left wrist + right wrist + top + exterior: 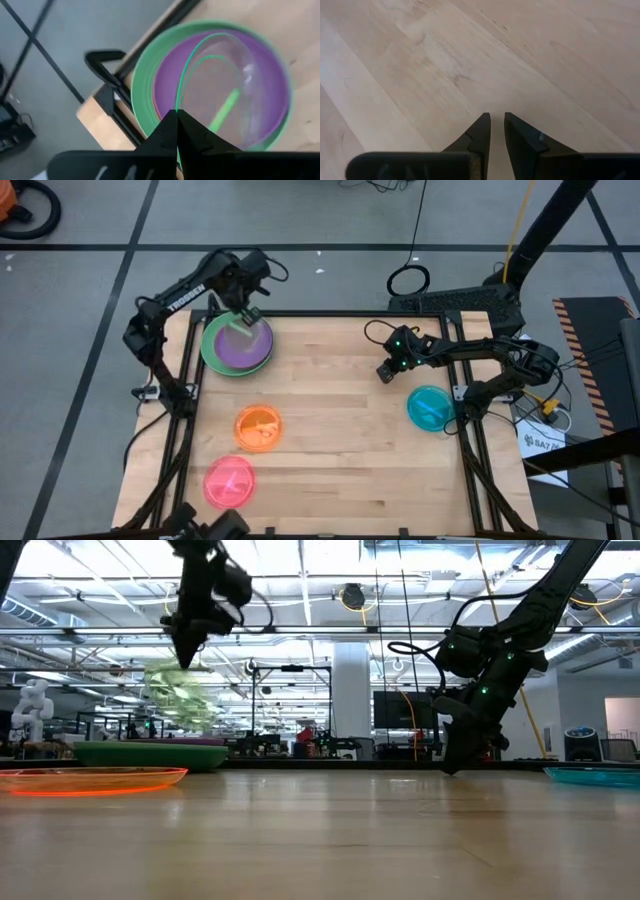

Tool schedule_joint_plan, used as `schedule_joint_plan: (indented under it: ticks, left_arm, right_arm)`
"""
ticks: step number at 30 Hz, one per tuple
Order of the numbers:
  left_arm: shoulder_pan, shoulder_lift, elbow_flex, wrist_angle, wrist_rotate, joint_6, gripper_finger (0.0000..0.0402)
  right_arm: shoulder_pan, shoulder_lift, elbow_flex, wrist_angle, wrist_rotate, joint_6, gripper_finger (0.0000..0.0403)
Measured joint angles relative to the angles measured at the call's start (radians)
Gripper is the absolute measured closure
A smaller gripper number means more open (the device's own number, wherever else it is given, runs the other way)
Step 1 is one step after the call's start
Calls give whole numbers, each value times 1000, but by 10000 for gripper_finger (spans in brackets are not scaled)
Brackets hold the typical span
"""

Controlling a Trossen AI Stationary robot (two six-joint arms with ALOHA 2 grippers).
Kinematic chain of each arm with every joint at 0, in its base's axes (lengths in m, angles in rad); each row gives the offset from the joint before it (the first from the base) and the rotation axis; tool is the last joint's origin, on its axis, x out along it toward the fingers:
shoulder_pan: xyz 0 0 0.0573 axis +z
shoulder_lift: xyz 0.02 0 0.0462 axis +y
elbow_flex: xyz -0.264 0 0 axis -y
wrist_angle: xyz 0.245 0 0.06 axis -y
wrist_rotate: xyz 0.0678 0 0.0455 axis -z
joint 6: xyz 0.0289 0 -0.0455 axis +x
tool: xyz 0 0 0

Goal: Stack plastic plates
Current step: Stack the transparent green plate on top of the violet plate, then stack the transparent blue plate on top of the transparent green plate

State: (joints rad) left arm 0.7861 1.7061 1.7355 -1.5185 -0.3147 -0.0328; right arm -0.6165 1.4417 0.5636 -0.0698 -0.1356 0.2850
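A: What does the left gripper (pixel 176 116) hold?
B: Its fingers are pinched tight on the rim of the translucent lime plate (pixel 220 85), which hangs tilted above the stack (pixel 237 346) near the table's (pixel 340 450) far left corner.

A: What makes up that stack?
B: A purple plate (pixel 170 87) lies on top, a green plate (pixel 142 85) forms the outer rim, and a thin red edge shows between them. Whether more plates lie underneath cannot be told.

A: And the right gripper (pixel 497 131)?
B: It hovers low over bare wood toward the right edge, jaws a narrow gap apart, holding nothing.

A: What remains?
B: Judged from the layout, the large plates are stacked and the lime one is about to join them. The orange plate (pixel 258 426) and pink plate (pixel 229 481) near the left edge, and the teal plate (pixel 430 408) at the right edge, lie apart, not yet stacked
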Motion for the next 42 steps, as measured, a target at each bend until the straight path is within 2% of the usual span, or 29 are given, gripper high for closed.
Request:
schedule_joint_plan:
  ticks: [6,11,18,23,27,31,35,38,42]
  left_arm:
    - [73,0,-180,138,60,64,401]
    - [92,1,-291,234,65,80,395]
    - [100,1,-316,247,63,87,346]
    - [94,1,-316,248,11,61,324]
    - [47,-16,-318,281,1,30,321]
    - [-43,-115,-379,450,31,82,321]
    - [-106,-227,-528,580,151,120,321]
    - [-147,-308,-662,642,156,62,321]
    - [-262,-433,-820,804,159,1,321]
  right_arm:
    - [0,0,0,-6,1,1,353]
    - [0,0,0,-7,2,1,353]
    - [0,0,0,-8,3,1,353]
    - [0,0,0,-9,3,8,353]
    - [0,-5,0,-12,2,24,353]
    - [0,-39,-1,-27,-30,77,353]
    - [6,-97,-1,-34,-115,127,353]
    - [32,-154,-1,-31,-128,183,353]
    - [103,-215,-1,11,-116,307,353]
